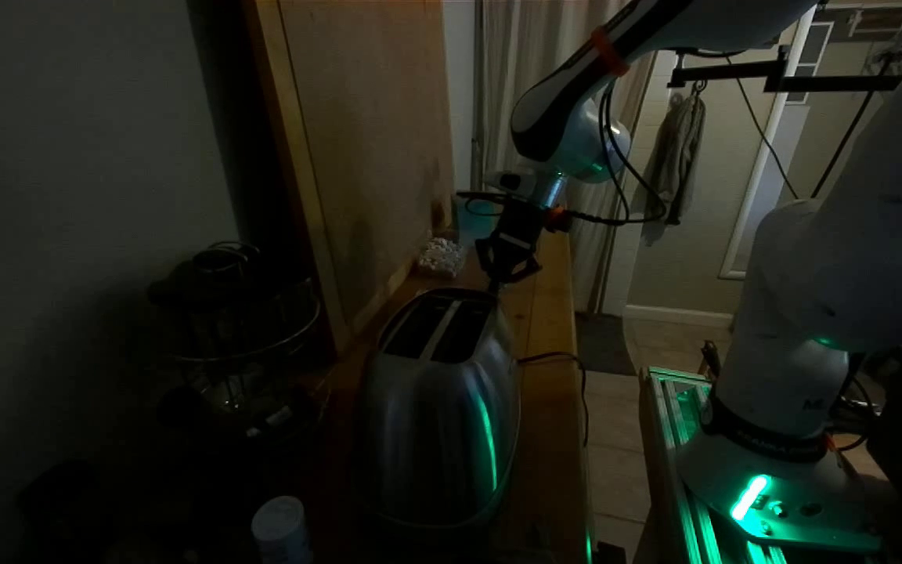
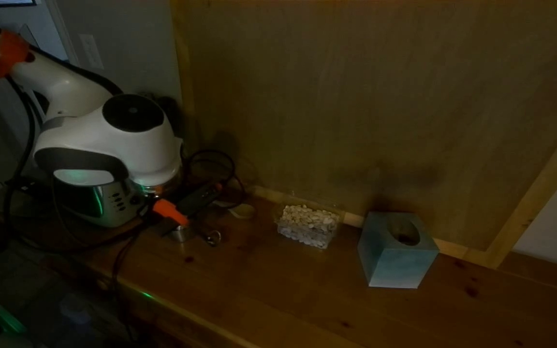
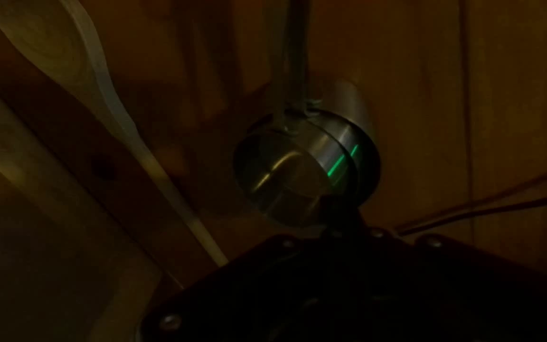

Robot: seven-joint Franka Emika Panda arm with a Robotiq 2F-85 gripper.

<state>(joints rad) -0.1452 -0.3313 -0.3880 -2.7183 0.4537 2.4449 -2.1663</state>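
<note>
My gripper [image 3: 342,211] points down at the wooden counter, its dark fingers drawn together. The fingertips overlap the rim of a small shiny metal cup [image 3: 273,183] and appear shut on it; the dim light hides the exact contact. The small cup is tilted and sits partly inside or against a larger metal cup [image 3: 349,102]. Both have long flat handles pointing to the top of the wrist view. A metal cup [image 2: 180,234] also shows below the gripper in an exterior view. In an exterior view the gripper [image 1: 496,283] is just behind the toaster [image 1: 443,439].
A wooden spoon [image 3: 155,166] lies beside the cups. A clear box of pale pebbles [image 2: 307,225] and a blue tissue box [image 2: 397,258] stand along the wooden board [image 2: 356,96]. A black cord [image 3: 492,209] crosses the counter. A wire basket stand [image 1: 239,345] stands near the toaster.
</note>
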